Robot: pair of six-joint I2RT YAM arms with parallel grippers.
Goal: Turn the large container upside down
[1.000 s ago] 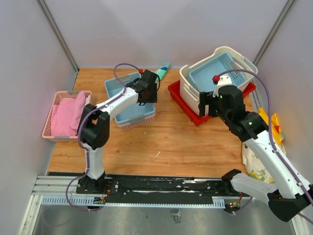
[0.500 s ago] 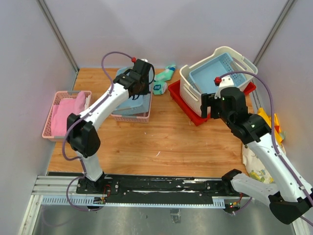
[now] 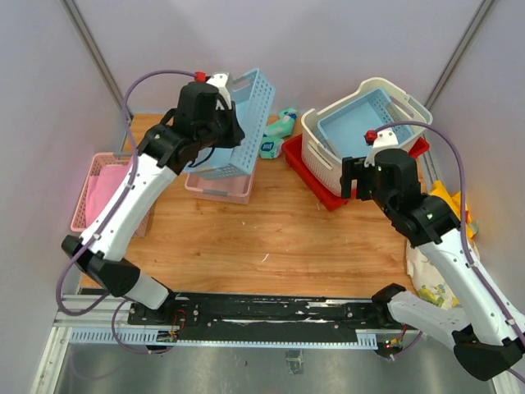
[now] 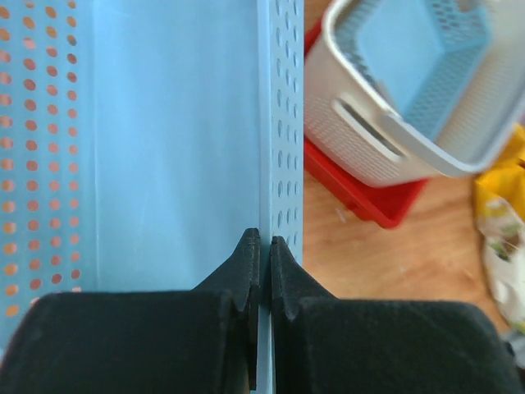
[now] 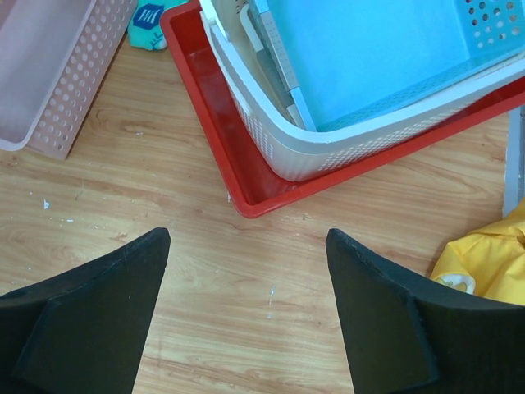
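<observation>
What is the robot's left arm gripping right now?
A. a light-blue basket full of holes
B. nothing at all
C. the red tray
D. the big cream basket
A: the left fingers are pinched on a thin perforated wall of the light-blue basket, which hangs tilted above the table.

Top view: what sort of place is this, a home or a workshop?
Probably a robot test booth, not a home: a wooden table boxed in by plain walls, a left arm and right arm bolted to a metal rail, and the large container among other plastic baskets.
</observation>
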